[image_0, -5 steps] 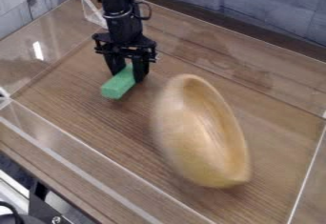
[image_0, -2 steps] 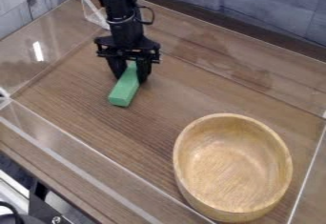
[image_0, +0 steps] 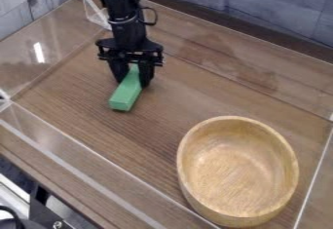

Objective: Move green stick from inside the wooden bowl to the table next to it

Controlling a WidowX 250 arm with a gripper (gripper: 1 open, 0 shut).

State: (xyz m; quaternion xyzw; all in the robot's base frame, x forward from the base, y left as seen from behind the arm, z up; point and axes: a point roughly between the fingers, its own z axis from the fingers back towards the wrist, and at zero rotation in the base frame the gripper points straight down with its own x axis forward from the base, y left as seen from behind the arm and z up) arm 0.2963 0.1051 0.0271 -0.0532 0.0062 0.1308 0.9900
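The green stick (image_0: 124,97) lies on the dark wooden table (image_0: 247,77), left of centre, outside the bowl. My gripper (image_0: 134,77) points straight down over the stick's far end. Its black fingers (image_0: 147,74) are shut on that end of the stick. The wooden bowl (image_0: 240,123) sits upright at the front right, well apart from the stick, with nothing in its pale inside. The stick's gripped end is partly hidden by the fingers.
Clear acrylic walls (image_0: 78,165) run around the table's edges, close on the left and front. Bare tabletop lies between the stick and the bowl, and behind the bowl towards the far right.
A second ago the bowl was blurred and tipped up on its side in the middle. It now rests flat at the front right. Gripper and stick have hardly moved.
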